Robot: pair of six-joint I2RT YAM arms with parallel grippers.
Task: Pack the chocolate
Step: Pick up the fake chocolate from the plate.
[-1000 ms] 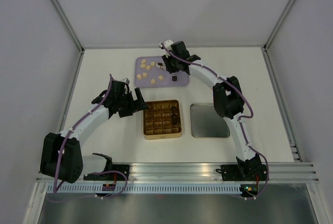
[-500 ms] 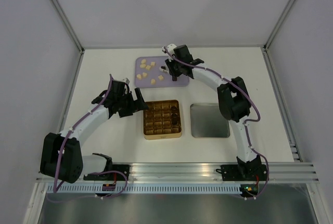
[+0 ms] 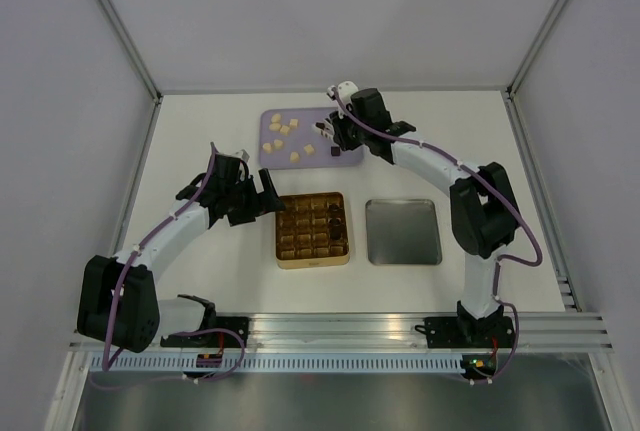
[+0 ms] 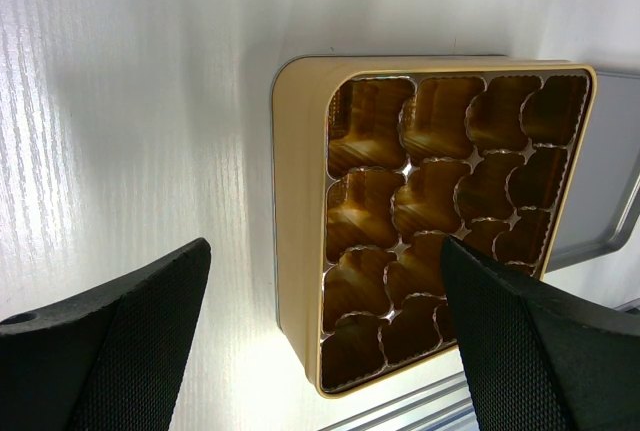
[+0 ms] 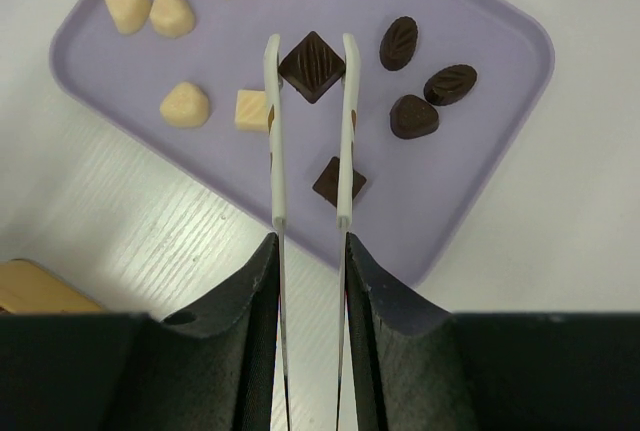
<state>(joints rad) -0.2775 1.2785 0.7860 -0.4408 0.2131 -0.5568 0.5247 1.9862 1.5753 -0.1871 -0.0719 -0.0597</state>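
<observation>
The chocolate lies on a lilac tray (image 5: 480,151): cream pieces (image 5: 185,106) at the left, dark ovals (image 5: 400,43) and a small dark square (image 5: 338,179) at the right. My right gripper (image 5: 310,241) is shut on white tweezers (image 5: 272,151). The tweezer tips pinch a dark diamond-shaped chocolate (image 5: 312,66), which looks raised over the tray. In the top view that gripper (image 3: 338,131) is over the tray (image 3: 345,158). My left gripper (image 3: 272,199) stands open at the left edge of the gold gridded tin (image 3: 313,263); its fingers (image 4: 110,331) straddle the tin's left wall.
A silver lid (image 3: 403,232) lies to the right of the tin, and its edge (image 4: 612,181) shows in the left wrist view. The aluminium rail (image 3: 340,329) runs along the near edge. White walls enclose the table on three sides.
The right wrist has shifted right and a little back along the tray, and its elbow has swung out to the right. The left arm has not moved.
</observation>
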